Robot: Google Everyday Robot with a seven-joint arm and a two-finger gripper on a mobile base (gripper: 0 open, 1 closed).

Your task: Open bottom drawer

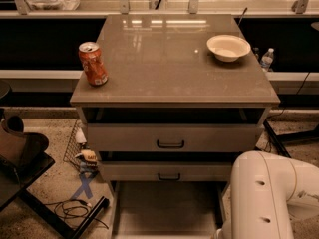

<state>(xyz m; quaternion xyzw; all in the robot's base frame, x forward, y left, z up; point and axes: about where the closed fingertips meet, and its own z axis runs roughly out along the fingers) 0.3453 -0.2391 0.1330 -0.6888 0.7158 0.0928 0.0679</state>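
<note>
The bottom drawer [164,208] stands pulled out below the cabinet, and its plain grey inside shows. Its front and handle lie below the frame's lower edge. Above it is the middle drawer [149,171] with a small black handle [169,176]. Above that is the taller top drawer front [129,137], with a dark gap over it. My white arm [264,198] fills the lower right, beside the open drawer's right side. My gripper is out of view, past the bottom edge.
An orange soda can [93,63] and a white bowl [228,47] stand on the cabinet top [169,68]. A dark chair [20,158], cables [75,210] and small clutter [87,158] are on the floor to the left. A water bottle [267,59] is at the right rear.
</note>
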